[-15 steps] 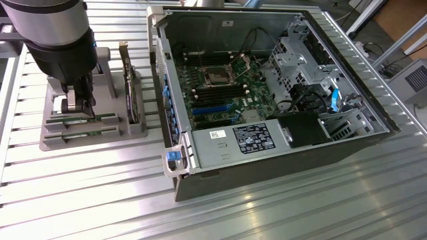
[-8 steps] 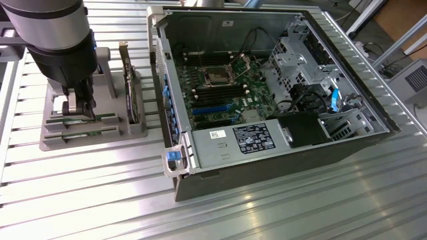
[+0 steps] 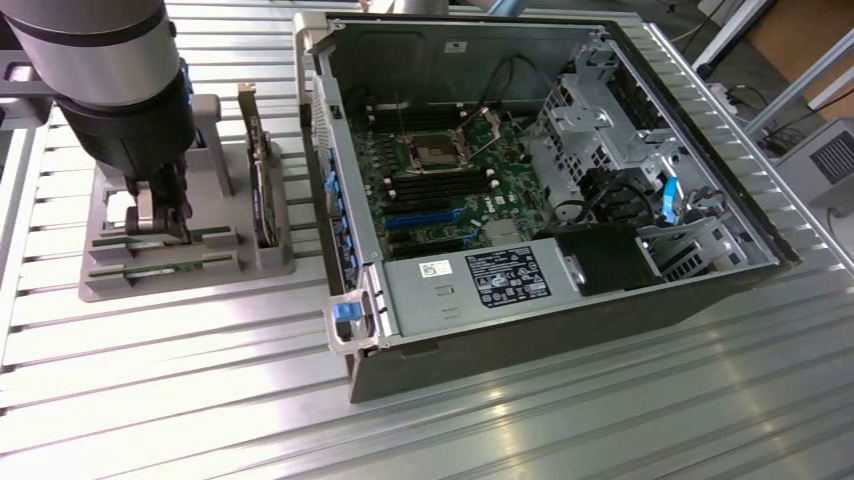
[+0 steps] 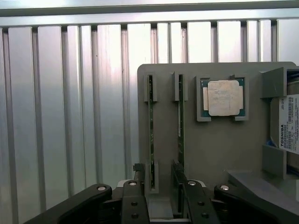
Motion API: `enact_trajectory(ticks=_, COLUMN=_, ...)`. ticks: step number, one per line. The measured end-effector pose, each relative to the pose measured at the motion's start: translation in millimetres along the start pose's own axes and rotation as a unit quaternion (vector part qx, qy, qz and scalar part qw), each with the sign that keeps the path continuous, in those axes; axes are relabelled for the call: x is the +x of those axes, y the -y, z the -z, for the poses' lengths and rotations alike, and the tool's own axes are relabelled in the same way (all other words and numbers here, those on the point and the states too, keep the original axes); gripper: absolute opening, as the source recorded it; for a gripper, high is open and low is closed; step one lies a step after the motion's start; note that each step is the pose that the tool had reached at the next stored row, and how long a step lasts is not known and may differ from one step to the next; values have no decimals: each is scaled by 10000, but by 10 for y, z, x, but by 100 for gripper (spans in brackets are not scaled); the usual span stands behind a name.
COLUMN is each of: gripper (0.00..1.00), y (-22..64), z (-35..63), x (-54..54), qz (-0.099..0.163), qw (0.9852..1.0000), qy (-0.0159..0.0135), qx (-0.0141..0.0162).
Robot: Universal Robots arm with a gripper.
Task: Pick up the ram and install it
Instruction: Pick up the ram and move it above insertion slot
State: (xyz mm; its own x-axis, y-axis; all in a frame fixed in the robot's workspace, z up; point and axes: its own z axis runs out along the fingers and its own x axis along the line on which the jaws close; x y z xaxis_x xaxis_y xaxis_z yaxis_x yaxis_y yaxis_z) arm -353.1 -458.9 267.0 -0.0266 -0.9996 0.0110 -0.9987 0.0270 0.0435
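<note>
Wrist view: pick-up step in hand, black gripper (image 4: 157,169) jaws released, hovering above the slim green circuit-board ram stick (image 4: 150,126) standing on edge in its grey slotted holder (image 4: 215,149); grasp likely calls for a square, centred close.

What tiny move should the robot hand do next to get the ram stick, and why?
Probably lower its open fingers toward the ram stick, gently. The gripper is open and still above the gray holder. The ram stick farther from the CPU stands on edge below those fingers and does not seem to be pinched yet.
</note>
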Motion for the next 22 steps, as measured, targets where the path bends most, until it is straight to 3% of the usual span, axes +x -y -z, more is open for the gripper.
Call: enact_trajectory(ticks=22, gripper=36, y=-10, z=-102, x=-1, qz=1, qw=10000, qy=0, qx=0)
